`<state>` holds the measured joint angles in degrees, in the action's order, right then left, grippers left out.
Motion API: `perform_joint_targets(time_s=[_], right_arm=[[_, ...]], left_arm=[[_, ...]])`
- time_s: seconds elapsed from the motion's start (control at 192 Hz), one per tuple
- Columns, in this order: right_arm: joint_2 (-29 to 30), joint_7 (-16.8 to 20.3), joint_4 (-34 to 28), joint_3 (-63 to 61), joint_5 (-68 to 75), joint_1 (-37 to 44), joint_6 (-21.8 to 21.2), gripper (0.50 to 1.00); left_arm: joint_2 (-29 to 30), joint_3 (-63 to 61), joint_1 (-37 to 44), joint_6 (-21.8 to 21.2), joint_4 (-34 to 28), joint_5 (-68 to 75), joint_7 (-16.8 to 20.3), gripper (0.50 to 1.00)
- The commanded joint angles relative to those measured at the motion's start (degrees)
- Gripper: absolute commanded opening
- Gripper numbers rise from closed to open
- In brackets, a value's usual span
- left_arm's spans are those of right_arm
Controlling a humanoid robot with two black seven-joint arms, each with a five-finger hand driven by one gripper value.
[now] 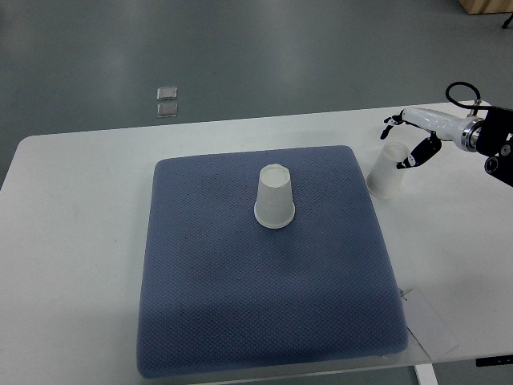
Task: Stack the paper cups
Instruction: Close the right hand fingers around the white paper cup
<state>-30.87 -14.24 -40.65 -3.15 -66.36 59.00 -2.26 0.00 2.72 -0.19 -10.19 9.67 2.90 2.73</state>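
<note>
**Two paper cups, one robot hand at the far right**

Two paper cups were out when I looked, and the blue pad (pixel 264 289) was the thing everything else sat around. The pad lay in the middle of the white tabletop (pixel 72 241), a big square cushion with a dotted weave.

The first cup (pixel 275 197) stood upside down on the pad, a little above its centre, wide rim down on the fabric and flat base up.

The second cup (pixel 387 171) was off the pad, just beyond its upper right corner, on the bare tabletop. It also had its narrow end up and leaned a bit toward the right.

The right robot hand (pixel 410 143) reached in from the right edge, above and to the right of the pad's corner. Its black fingers (pixel 398 122) were spread above the second cup, and the dark thumb tip (pixel 410 161) sat against the cup's right side. From where I stood I could not say whether it had a real hold on the cup or was only touching it; the fingers looked loose rather than clenched.

A white paper tag (pixel 429 325) lay on the tabletop off the pad's lower right corner. Beyond the tabletop, past the pad's far edge, two small clear squares (pixel 167 101) sat on the grey floor (pixel 280 48).
</note>
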Motion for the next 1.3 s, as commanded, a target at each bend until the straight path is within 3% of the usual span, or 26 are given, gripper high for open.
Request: perform_joint_targets(time_s=[0.0,0.837,0.956,1.05,1.117,1.174,1.195,1.231,1.294], right_arm=[[0.4,0.0,0.8,0.2,0.0,0.0,0.1,0.911],[2.2,0.0,3.5,3.8,0.0,-0.4,1.6,0.909],[2.8,0.0,3.8,4.0,0.0,-0.4,1.8,0.885],[2.8,-0.1,3.9,4.1,0.0,-0.5,2.0,0.821],[2.8,-0.1,3.9,4.2,-0.1,-0.5,1.9,0.744],[2.8,-0.1,3.9,4.6,-0.1,-0.5,1.9,0.631],[2.8,-0.1,3.9,4.6,-0.1,-0.5,1.9,0.613],[2.7,-0.1,3.9,4.8,-0.1,-0.5,1.9,0.501],[2.6,-0.1,3.9,4.8,0.0,-0.4,1.9,0.500]], left_arm=[[0.0,0.0,0.0,0.1,0.0,0.0,0.0,1.000],[0.0,0.0,0.0,0.0,0.0,0.0,0.0,1.000],[0.0,0.0,0.0,0.0,0.0,0.0,0.0,1.000],[0.0,0.0,0.0,0.0,0.0,0.0,0.0,1.000],[0.0,0.0,0.0,0.0,0.0,0.0,0.0,1.000],[0.0,0.0,0.0,0.0,0.0,0.0,0.0,1.000],[0.0,0.0,0.0,0.0,0.0,0.0,0.0,1.000],[0.0,0.0,0.0,0.0,0.0,0.0,0.0,1.000],[0.0,0.0,0.0,0.0,0.0,0.0,0.0,1.000]])
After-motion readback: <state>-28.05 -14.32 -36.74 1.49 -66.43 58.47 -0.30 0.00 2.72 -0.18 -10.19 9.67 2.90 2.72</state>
